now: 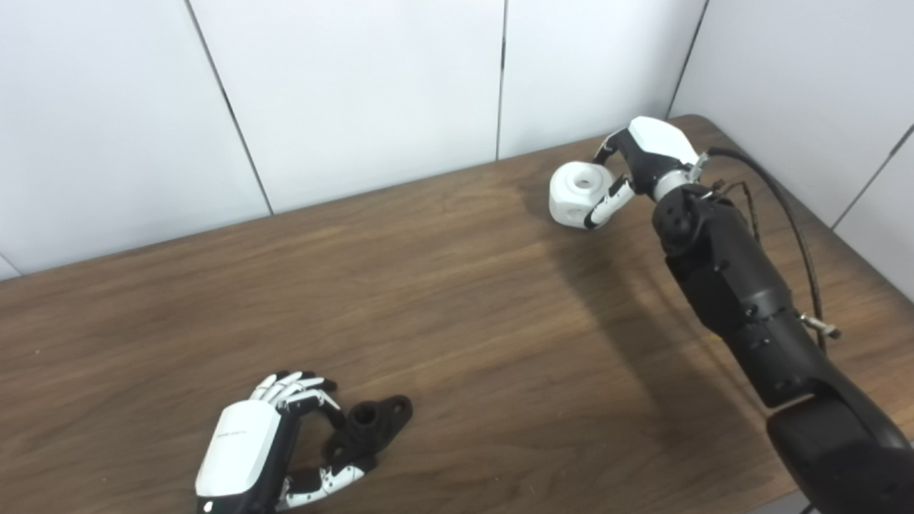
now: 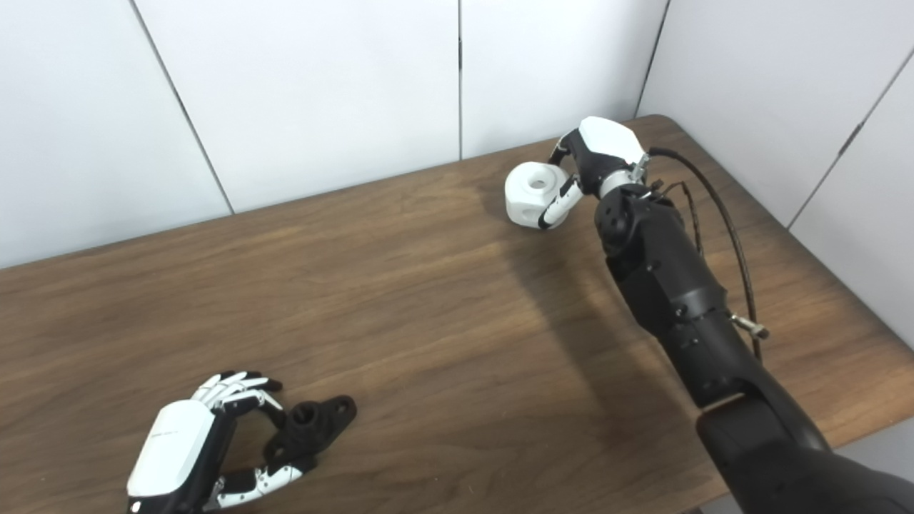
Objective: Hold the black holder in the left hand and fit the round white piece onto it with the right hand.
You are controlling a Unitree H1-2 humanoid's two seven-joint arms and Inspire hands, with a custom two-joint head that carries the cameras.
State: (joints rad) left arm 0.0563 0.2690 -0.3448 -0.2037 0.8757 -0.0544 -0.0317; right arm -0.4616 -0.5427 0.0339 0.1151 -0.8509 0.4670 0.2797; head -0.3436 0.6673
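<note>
The black holder (image 1: 371, 425) lies low at the table's near left, a flanged piece with a short round socket facing up. My left hand (image 1: 268, 446) wraps its near end, fingers curled over the top and thumb pressed against the lower edge. Far across the table at the back right, my right hand (image 1: 635, 168) is shut on the round white piece (image 1: 577, 193), a chunky white block with a hole in its top. The thumb lies along its front and the fingers reach around its far side. I cannot tell whether it rests on the table or hangs just above.
The brown wooden table (image 1: 457, 307) runs between the two hands, with white wall panels behind it and along its right side. A black cable (image 1: 785, 207) loops off the right forearm near the table's right edge.
</note>
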